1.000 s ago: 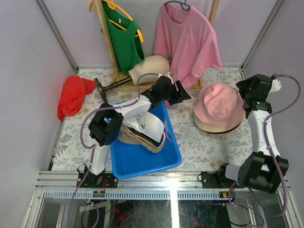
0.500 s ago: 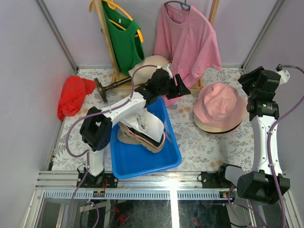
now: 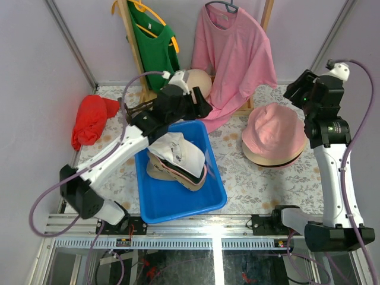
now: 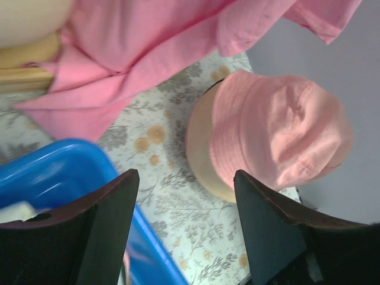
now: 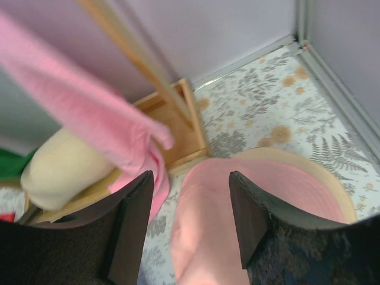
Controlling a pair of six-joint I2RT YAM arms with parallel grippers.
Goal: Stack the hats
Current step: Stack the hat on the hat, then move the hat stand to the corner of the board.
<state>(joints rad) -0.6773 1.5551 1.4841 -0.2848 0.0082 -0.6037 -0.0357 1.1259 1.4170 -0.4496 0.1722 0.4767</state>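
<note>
Both agape, empty: left gripper nr blue bin far edge, right gripper abv pink hat.

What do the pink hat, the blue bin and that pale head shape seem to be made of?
The pink hat looks like soft matte cloth: its crown is dented and creased. The blue bin seems to be rigid plastic, smooth with a slight sheen. The mannequin head is smooth and cream, perhaps plastic or foam; hard to tell.

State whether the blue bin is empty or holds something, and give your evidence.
Not empty: the blue bin holds a heap of hats, white cap uppermost, seen from the top view.
</note>
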